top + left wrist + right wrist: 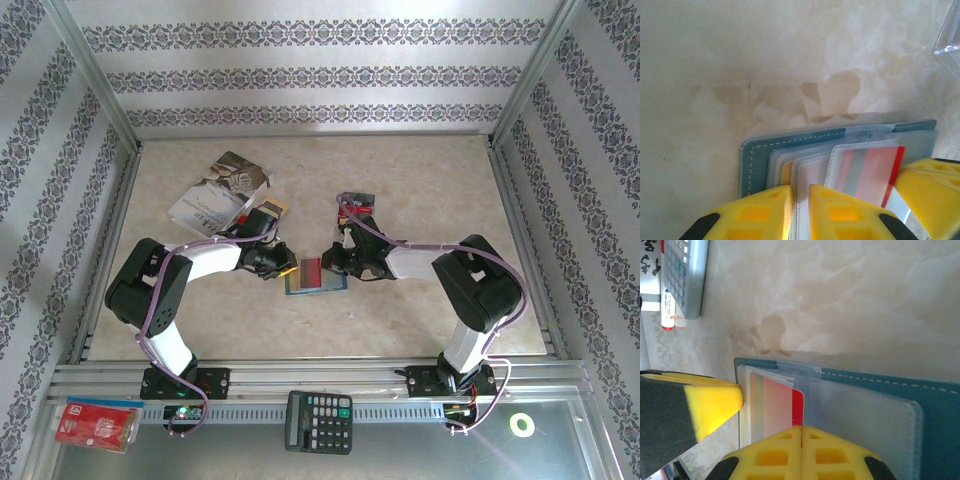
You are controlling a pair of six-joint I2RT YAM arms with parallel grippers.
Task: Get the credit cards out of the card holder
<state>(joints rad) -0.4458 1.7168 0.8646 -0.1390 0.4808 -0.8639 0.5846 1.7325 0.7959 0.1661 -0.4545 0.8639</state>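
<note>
lying open on the marble-patterned table (420, 180), the card holder (322, 288) sits between the two grippers. the left gripper (288, 269) meets the holder's left edge; in its wrist view its yellow fingers (765, 212) stand almost together, with a thin clear sleeve of the holder pinched in the slit. the right gripper (334, 262) comes at the holder's right side. its fingers (770, 457) are pressed flat together where the edge of the red card (797, 407) runs into their seam, so it appears to grip that card through its clear sleeve. the red card lies on the holder's inner pages, tucked in. beyond the holder's far left corner lie printed booklets (215, 195). well nearer than the holder, on the metal shelf, sit a black calculator (318, 421) and a red packet (95, 422).
</note>
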